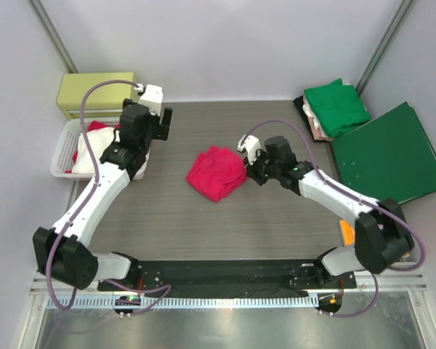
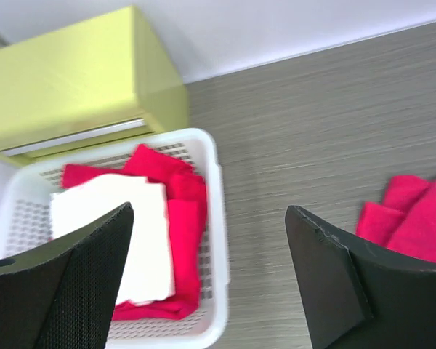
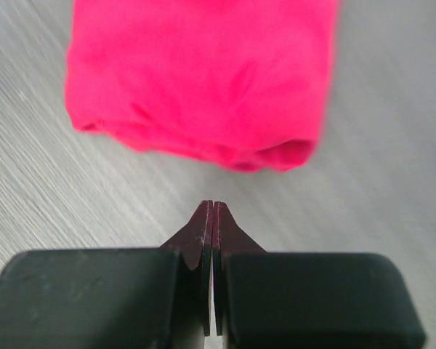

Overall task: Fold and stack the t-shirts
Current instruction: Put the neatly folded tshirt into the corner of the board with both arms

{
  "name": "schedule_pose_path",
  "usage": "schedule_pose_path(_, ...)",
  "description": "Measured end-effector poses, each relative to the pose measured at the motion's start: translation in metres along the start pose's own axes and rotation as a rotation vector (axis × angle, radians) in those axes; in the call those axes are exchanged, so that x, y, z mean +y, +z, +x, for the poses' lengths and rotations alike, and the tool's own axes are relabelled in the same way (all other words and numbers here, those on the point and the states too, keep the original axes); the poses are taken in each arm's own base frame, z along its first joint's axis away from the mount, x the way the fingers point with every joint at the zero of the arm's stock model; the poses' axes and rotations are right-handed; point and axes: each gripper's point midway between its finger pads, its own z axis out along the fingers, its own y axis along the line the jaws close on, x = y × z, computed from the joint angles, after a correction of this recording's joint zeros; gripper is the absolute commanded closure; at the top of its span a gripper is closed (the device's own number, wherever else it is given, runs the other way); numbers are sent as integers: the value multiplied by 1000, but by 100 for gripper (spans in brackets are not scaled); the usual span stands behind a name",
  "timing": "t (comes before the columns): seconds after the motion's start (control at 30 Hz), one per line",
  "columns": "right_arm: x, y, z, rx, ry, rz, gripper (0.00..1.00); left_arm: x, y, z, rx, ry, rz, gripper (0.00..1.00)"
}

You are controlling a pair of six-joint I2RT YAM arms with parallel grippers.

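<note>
- The red t-shirt (image 1: 216, 173) lies bunched in a loose fold near the middle of the counter (image 1: 174, 218), with nothing gripping it.
- The right fingers (image 3: 207, 233) are pressed together and hold nothing. Their tips sit just short of the shirt's near edge, low over the counter.
- From above, the right arm reaches in from the right side and its fingers end beside the shirt's right edge.
- The left fingers (image 2: 334, 276) stand wide apart and hold nothing. They hang above the counter beside the white basket (image 1: 58, 161) on the left.
- In the basket there is red cloth (image 2: 185, 189) with a folded white cloth (image 2: 131, 218) on top of it.
- A yellow-green box (image 1: 94, 93) stands just behind the basket, against the back wall.
- At the far right corner a green t-shirt (image 1: 336, 107) lies folded on top of a pale pink t-shirt (image 1: 317, 129), of which only the edge shows.
- A flat dark-green folder (image 1: 389, 156) lies just beside that pile, well apart from the red shirt.
</note>
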Motion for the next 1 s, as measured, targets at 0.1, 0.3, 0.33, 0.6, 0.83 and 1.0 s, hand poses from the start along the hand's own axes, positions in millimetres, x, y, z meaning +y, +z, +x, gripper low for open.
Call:
schedule_pose_path(0.1,11,26,31,118,31,-54,99,16,-16,-4,-28,25,-41,14)
schedule_pose_path(0.3,20,71,20,177,37,-128,99,33,-40,29,-5,59,-81,13)
schedule_pose_path(0.33,19,78,10,163,33,-131,99,36,-40,38,14,60,-90,13)
schedule_pose_path(0.6,15,114,-34,89,24,-152,99,60,-42,66,70,49,-151,9)
schedule_pose_path(0.83,43,139,18,210,53,-222,99,74,-47,63,57,32,-184,9)
schedule_pose_path(1.0,62,145,22,194,39,-268,99,78,-47,63,57,26,-193,9)
